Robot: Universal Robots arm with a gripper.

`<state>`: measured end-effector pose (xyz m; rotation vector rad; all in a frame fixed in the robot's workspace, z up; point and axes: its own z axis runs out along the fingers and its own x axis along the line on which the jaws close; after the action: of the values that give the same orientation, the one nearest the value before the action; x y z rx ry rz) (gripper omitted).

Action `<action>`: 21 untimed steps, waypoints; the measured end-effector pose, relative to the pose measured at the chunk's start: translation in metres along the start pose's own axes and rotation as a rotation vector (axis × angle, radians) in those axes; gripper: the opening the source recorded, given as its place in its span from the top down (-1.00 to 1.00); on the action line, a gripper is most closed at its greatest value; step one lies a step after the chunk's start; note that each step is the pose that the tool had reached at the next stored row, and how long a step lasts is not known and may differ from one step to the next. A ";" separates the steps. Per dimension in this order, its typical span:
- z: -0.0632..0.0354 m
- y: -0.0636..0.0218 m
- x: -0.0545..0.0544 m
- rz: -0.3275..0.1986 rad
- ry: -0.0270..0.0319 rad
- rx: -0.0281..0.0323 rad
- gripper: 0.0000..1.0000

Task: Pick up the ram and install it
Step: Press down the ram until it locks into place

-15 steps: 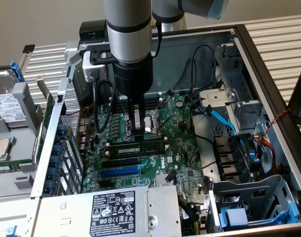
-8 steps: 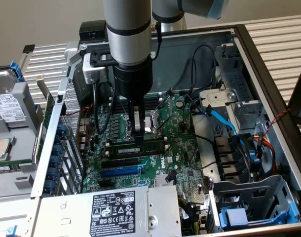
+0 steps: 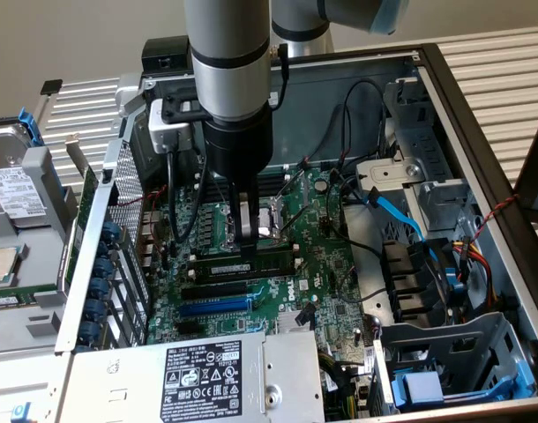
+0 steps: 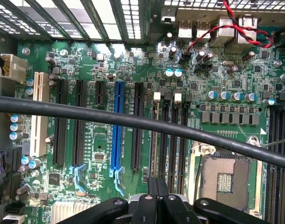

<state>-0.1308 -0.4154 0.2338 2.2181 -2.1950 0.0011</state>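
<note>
The ram (image 3: 262,258) is a thin green stick standing on edge in a memory slot beside the CPU socket (image 3: 271,218). In the wrist view the ram (image 4: 154,140) shows edge-on as a narrow strip in the slot nearest the black expansion slots. My gripper (image 3: 245,236) hangs straight down over the middle of the stick, fingertips just above its top edge. Its fingers (image 4: 152,191) are pressed together, shut, with nothing visible between them. I cannot tell whether they touch the stick.
The motherboard (image 3: 326,264) lies inside an open PC case (image 3: 481,150). A blue slot (image 4: 117,126) and black slots sit beside the memory slots. A black cable (image 4: 86,112) crosses the wrist view. Blue cables (image 3: 401,216) and drive cages stand at the exterior view's right, a power supply (image 3: 207,374) in front.
</note>
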 end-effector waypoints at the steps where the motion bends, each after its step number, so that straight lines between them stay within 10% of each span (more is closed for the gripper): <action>1: 0.0002 0.0000 0.000 0.000 0.0001 0.0000 0.79; 21: 0.0026 0.0000 0.002 0.000 0.0000 0.0004 0.79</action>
<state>-0.1308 -0.4170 0.2312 2.2183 -2.1952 0.0015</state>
